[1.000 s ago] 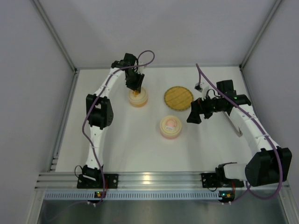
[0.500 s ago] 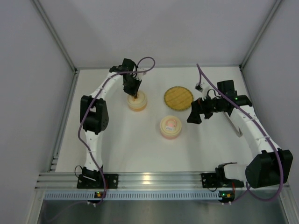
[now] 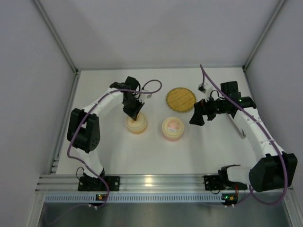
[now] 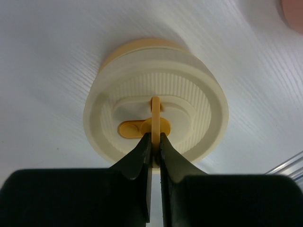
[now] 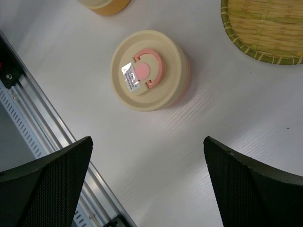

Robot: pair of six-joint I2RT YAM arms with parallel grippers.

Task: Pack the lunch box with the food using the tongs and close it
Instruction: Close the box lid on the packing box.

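while the left claw [image 4: 155, 138] pinches the upright yellow tab [image 4: 155, 109] on the lid of a round cream lunch box [image 4: 156, 80] with an orange base, its dark fingers [image 4: 138, 158] nearly meeting with only the thin tab between them, the right claw [image 5: 147, 142] hangs spread wide above the white table [image 3: 118, 151] and holds nothing. seen from overhead, the tabbed box stands on the table left of centre, directly beneath the left claw. a second round lunch box [image 5: 147, 71], cream-lidded with a pink ring-shaped mark and a small silver sticker [image 5: 129, 78] on top, sits closed just to the right of it, near but not touching. the right claw hovers beside this pink-marked box on its far right side. beyond the pink-marked box, toward the back of the table, lies a round woven plate [image 3: 181, 98], apart from both boxes. what looks like the slim grey tongs [image 3: 238, 130] lies flat on the table at the right, partly hidden under the right arm [image 3: 255, 127]. the food is too small to make out in any view.
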